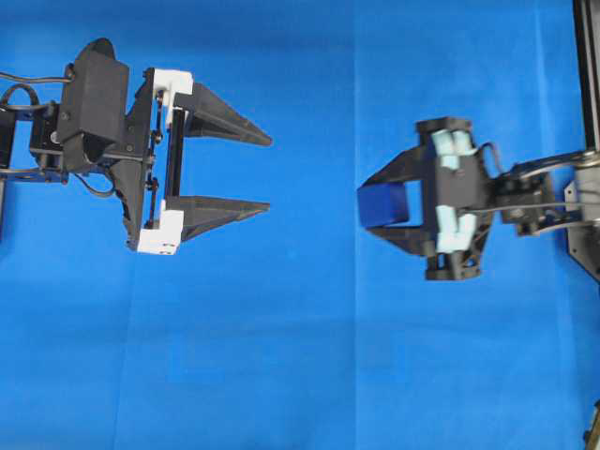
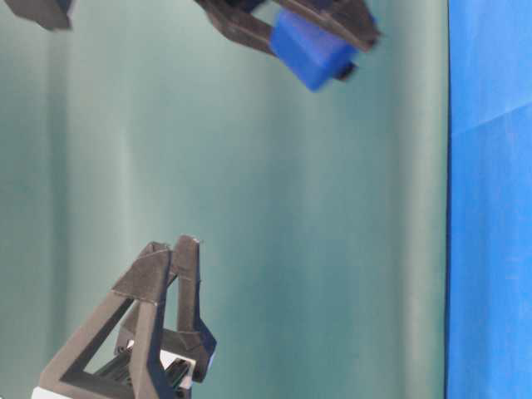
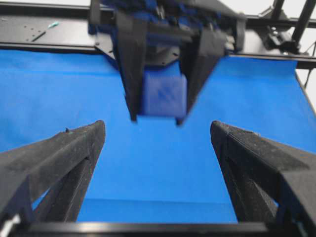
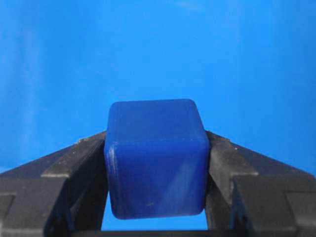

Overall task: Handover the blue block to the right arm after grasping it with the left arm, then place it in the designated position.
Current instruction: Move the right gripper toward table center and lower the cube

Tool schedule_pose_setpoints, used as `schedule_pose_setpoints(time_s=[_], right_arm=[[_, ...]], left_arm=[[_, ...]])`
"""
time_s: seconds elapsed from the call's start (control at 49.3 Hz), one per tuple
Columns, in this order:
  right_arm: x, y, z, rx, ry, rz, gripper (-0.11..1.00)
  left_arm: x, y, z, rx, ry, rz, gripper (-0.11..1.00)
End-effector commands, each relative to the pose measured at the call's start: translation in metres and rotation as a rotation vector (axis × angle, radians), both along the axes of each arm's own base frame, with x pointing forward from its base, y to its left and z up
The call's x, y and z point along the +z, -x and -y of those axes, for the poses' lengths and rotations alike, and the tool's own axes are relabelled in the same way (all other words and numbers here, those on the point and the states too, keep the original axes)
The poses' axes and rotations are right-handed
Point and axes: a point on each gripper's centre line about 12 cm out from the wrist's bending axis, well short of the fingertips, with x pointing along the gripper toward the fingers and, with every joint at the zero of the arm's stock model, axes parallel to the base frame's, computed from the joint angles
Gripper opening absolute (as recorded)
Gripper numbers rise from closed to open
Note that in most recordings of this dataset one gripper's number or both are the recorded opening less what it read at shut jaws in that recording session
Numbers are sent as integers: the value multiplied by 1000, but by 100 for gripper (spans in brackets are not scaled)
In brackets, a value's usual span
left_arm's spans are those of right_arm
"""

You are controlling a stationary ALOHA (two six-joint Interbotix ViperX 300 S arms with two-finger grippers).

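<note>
Right gripper clamps the blue block on two flat faces; prob. light, stiff, smooth plastic w/ rounded edges, could slip. Left gripper gapes wide, empty

Blue block: I see a small dark-blue cube with rounded edges, darker than the cloth under it.
Block state: it is clamped on two opposite sides by the right claw, off the worktop.
Block pose: a little tilted.
Left claw: spread wide with nothing in it, well apart from the block.
</note>
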Motion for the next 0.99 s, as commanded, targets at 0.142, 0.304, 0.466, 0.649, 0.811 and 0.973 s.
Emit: schedule_pose_setpoints(time_s=[0.142,0.304,0.466,0.649,0.811,0.973], right_arm=[[-23,-23,-9,8,-88,13,43],[-48,-37,-12,16,-132,-6,43],[-71,-49,-19,38,-173,-14,43],[-91,-60,-23,46,-198,-31,43],[-108,-70,-27,54,-216,-45,43],[-131,-78,-26,36,-229,-86,43]], left_arm=[[14,0,0,0,3,44,92],[14,0,0,0,2,43,92],[14,0,0,0,2,43,92],[14,-1,0,0,2,43,92],[13,0,0,0,2,40,92],[12,0,0,0,2,37,92]])
